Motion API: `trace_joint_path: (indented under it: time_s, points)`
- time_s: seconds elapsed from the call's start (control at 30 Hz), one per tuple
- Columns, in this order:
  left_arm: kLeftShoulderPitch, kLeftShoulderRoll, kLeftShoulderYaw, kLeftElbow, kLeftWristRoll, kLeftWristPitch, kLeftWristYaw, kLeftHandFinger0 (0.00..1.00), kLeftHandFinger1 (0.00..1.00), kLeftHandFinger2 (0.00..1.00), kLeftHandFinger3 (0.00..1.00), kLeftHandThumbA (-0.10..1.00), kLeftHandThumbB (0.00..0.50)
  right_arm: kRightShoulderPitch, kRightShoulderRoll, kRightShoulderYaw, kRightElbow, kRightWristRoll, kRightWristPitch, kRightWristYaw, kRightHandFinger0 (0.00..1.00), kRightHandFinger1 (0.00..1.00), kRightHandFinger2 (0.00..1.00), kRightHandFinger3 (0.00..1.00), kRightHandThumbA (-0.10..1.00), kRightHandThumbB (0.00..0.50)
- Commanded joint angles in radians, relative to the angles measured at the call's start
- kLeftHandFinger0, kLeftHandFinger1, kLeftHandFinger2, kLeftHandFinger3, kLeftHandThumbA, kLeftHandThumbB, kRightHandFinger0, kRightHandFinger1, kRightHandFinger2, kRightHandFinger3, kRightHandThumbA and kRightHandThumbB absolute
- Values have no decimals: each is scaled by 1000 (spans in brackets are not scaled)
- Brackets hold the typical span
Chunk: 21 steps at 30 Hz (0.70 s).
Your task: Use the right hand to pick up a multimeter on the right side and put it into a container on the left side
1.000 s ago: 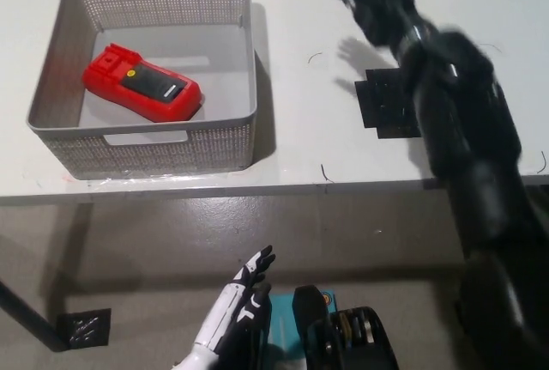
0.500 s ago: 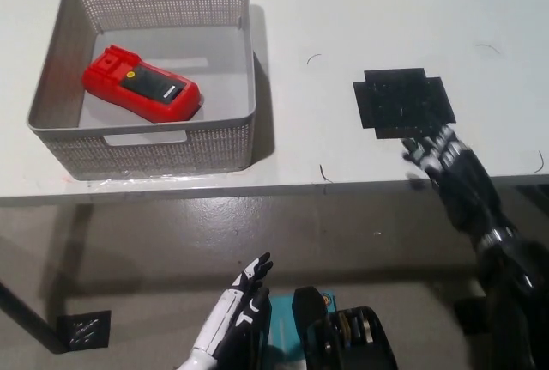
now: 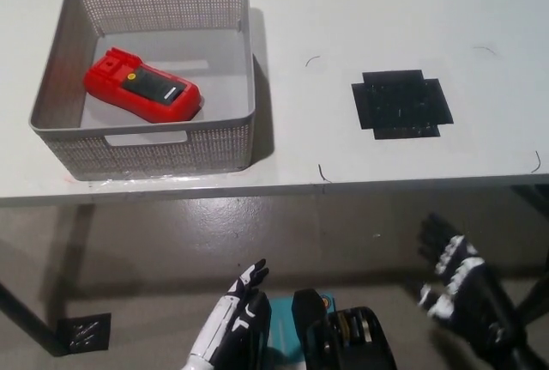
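Our right hand (image 3: pixel 459 288) hangs below the table (image 3: pixel 360 35) edge, well apart from the container (image 3: pixel 146 142), fingers spread and holding nothing; our left hand (image 3: pixel 233 318) rests low as well, fingers apart and empty. We see the multimeter (image 3: pixel 141 88) lying flat on the floor of the container, set at a slant and nearer the container's left wall than its right, so we judge the task's placing already done. If we had to take it up once more, we would treat it as a stiff, blocky case, moderately heavy for its size, with a red shell that looks rubbery and not slippery; its dark face likely carries a screen we should not press. We would grip across the long red sides, near the middle, reaching down from above the container's open top. Right of the container, a black mat (image 3: pixel 401 104) lies bare on the table.
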Motion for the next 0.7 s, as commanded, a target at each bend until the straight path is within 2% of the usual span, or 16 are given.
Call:
trace_joint_path:
  time_s: [0.0, 0.07, 0.1, 0.2, 0.4, 0.47, 0.53, 0.67]
  points:
    - [-17, -8, 30, -22, -55, -50, 23, 1000, 1000, 1000, 1000, 1000, 475, 26, -53, 97, -13, -54, -296, 90, 1000, 1000, 1000, 1000, 1000, 437]
    - [-13, -7, 31, -25, -51, -50, 30, 1000, 1000, 1000, 1000, 1000, 472, 32, -67, 111, 52, -114, -322, 67, 1000, 1000, 1000, 1000, 1000, 460]
    - [-14, -9, 34, -22, -53, -50, 34, 1000, 1000, 1000, 1000, 1000, 474, 30, -74, 118, 112, -140, -354, 53, 1000, 1000, 1000, 1000, 1000, 434]
    - [-8, -12, 39, -22, -59, -50, 36, 1000, 1000, 1000, 1000, 1000, 489, 29, -85, 133, 183, -186, -377, 19, 1000, 1000, 1000, 1000, 1000, 410]
    - [-3, -19, 54, -20, -62, -50, 46, 1000, 1000, 1000, 1000, 1000, 487, 12, -92, 139, 287, -183, -394, -6, 1000, 1000, 1000, 1000, 1000, 410]
    - [2, -23, 58, -21, -66, -50, 47, 1000, 1000, 1000, 1000, 1000, 484, 6, -97, 137, 308, -176, -394, -6, 1000, 1000, 1000, 1000, 1000, 387]
    - [6, -23, 59, -19, -66, -50, 50, 1000, 1000, 1000, 1000, 1000, 488, 1, -98, 136, 333, -166, -397, -4, 1000, 1000, 1000, 1000, 1000, 386]
    - [13, -19, 65, -21, -60, -50, 66, 1000, 1000, 1000, 1000, 1000, 485, -20, -97, 139, 365, -171, -383, -5, 1000, 1000, 1000, 1000, 1000, 406]
